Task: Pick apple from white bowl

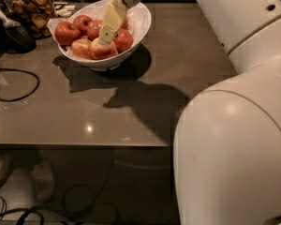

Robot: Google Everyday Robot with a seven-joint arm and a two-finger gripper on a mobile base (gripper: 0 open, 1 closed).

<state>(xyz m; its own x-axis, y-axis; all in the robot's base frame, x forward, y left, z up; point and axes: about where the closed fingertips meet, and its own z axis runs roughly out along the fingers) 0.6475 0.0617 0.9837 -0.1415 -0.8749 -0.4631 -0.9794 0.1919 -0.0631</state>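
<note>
White bowl (143,20) (holding red apples (68,32)), end effector (103,41) inside

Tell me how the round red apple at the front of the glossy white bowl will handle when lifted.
The round red apple looks smooth-skinned, so it may slip. Neighbouring apples press against it and may roll once it leaves. The gripper reaches into the glossy white bowl just over it.
</note>
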